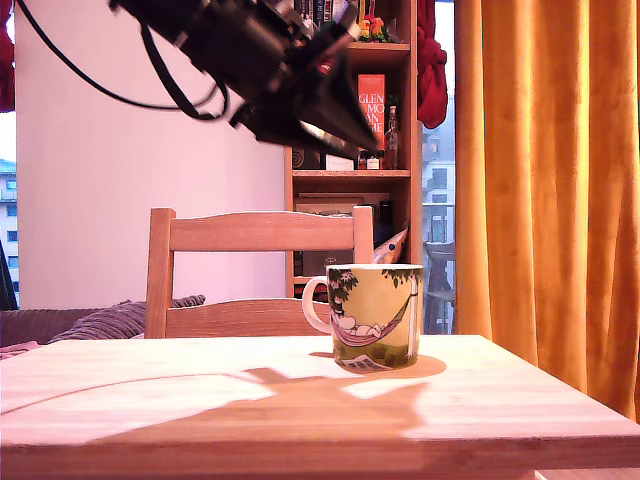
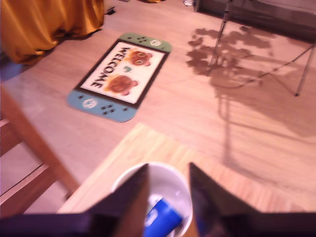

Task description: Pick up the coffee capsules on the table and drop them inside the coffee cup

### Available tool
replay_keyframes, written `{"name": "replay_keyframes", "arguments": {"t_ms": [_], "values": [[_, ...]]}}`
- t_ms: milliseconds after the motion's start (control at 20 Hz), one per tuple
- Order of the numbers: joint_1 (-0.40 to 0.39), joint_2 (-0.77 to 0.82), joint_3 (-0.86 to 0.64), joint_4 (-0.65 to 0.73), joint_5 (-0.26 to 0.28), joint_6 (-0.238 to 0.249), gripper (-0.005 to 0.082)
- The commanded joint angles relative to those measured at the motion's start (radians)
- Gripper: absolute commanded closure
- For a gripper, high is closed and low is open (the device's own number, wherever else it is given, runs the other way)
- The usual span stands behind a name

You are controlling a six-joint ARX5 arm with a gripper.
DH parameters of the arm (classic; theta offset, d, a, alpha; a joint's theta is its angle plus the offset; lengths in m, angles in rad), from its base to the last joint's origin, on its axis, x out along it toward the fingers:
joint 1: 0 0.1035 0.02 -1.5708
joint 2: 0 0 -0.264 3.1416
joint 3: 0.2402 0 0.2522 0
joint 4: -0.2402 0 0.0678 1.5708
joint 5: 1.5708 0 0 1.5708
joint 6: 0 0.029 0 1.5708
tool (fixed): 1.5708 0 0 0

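From my remote station, in the exterior view, I see the wooden chair behind the worktop, below the pincer and toward the exterior view's left of it. The pincer hangs high in the air, well above the coffee cup, with free room all around it. The cup stands directly under the pincer tip, close to a back corner of the worktop, handle toward the exterior view's left. The orange curtain is further to the exterior view's right, apart from the pincer.

In the wrist view the two fingers stand apart, with nothing between them. Straight below the gap I see the white inside of the cup, and the dark blue capsule lies in it. The worktop corner is just beyond the cup, then floor with a welcome mat.
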Motion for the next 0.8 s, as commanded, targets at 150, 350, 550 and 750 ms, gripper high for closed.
{"name": "replay_keyframes", "arguments": {"t_ms": [150,350,550,750], "values": [[0.039,-0.107,-0.001,-0.042,-0.014,0.004,0.0789],[0.101,-0.177,-0.006,-0.127,-0.026,0.032,0.0789],[0.19,-0.237,-0.054,-0.112,-0.024,0.033,0.0789],[0.278,-0.279,-0.128,-0.089,-0.021,0.031,0.079]]}}
